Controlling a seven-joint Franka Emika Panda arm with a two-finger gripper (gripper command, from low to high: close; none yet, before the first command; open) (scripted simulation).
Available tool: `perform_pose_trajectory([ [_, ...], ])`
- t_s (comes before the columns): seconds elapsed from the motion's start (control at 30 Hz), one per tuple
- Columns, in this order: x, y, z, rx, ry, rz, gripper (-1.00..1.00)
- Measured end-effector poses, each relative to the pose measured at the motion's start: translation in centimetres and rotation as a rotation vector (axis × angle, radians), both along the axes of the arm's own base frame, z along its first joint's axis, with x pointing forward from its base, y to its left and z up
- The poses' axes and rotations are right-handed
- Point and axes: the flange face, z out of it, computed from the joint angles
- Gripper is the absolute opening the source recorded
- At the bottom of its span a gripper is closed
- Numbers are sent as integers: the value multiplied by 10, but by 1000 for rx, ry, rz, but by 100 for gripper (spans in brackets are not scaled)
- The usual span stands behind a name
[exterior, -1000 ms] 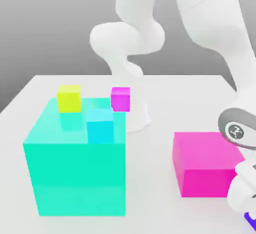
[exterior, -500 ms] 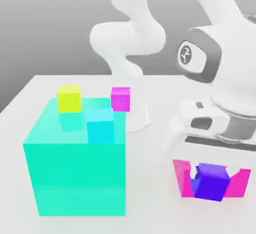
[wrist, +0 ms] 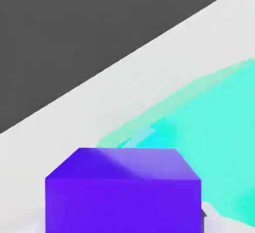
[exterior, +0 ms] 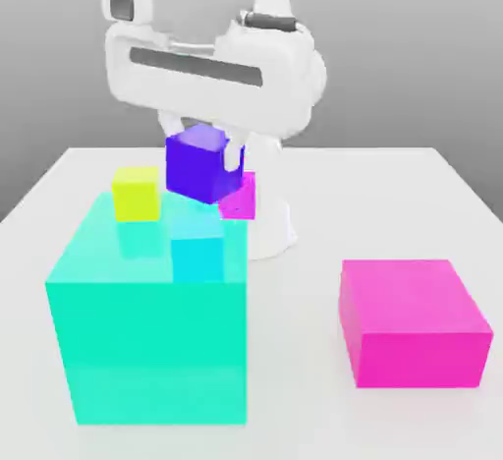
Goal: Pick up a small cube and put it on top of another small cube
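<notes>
The small cube (exterior: pixel 201 163) hangs in the air above the big teal block (exterior: pixel 147 320), clamped between the fingers of the gripper (exterior: pixel 203 158). It looks rigid, light and glossy, so probably slippery; flat opposite faces are the sensible hold. Beyond it, a small cyan cube (exterior: pixel 197 244), yellow cube (exterior: pixel 136 193) and magenta cube (exterior: pixel 239 196) sit on the block and the surface (exterior: pixel 393 193).

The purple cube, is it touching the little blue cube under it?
Apart. In the exterior view the purple cube, pinched in the tool, hangs above the little blue cube, with the big teal block's top showing between them.
</notes>
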Motion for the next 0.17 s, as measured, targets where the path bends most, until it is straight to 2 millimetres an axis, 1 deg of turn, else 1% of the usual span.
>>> perform_pose_trajectory([
  [0.03, -1, -1, -13, 2, -1, -3, -100],
  [0.07, -2, -1, -28, 3, -1, -4, 100],
  [0.17, -2, -1, -28, 3, -1, -4, 100],
])
